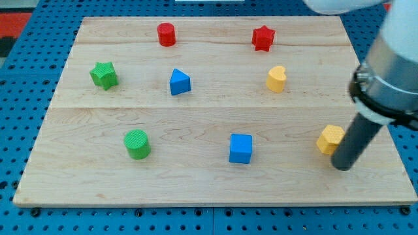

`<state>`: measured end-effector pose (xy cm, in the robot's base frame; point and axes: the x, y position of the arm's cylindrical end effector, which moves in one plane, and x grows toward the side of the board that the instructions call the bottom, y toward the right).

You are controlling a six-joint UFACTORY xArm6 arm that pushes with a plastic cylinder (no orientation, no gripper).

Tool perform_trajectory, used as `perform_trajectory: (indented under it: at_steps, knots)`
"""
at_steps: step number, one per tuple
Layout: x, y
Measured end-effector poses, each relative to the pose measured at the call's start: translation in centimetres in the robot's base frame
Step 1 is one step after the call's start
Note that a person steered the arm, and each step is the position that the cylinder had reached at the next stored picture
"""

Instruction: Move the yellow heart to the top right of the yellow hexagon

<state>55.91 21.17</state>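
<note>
At the view's left of the worktop (59, 150) sit a green star (104, 75) and, lower down, a green cylinder (137, 143). Moving right, a red cylinder (166, 34) stands near the top edge, with a blue triangular block (179, 82) below it and a blue cube (240, 148) further down towards the bottom. Next comes a red star (262, 38) at the top, and just below it the yellow heart (276, 78), which I must shift; it stands alone, well apart from everything. At the far right the yellow hexagon (330, 139) lies near the edge, and my tip (342, 164) rests just beside it, at its lower right, seemingly touching or nearly so. I have no hand to open or close, only this rod. The danger I judge is plain: if I sweep up towards the heart from here, the rod may drag the hexagon along and spoil the reference spot, or nudge it up and to the left.
</note>
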Motion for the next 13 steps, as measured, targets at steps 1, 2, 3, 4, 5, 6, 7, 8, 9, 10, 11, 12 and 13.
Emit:
perform_trajectory:
  at_steps: [1, 2, 3, 4, 5, 6, 7, 8, 9, 10, 11, 12, 13]
  knots:
    - [-3.0, 1.9]
    - [-4.5, -7.3]
    - [-4.1, -1.7]
    - [-10.6, -3.3]
    - [-13.7, -12.3]
    - [-13.5, -12.9]
    - [-16.6, -16.9]
    - [-22.3, -16.0]
    - [-23.0, -8.3]
    - [-22.3, -8.7]
    - [-19.2, -10.9]
    - [-19.9, -7.3]
    - [-22.1, -5.9]
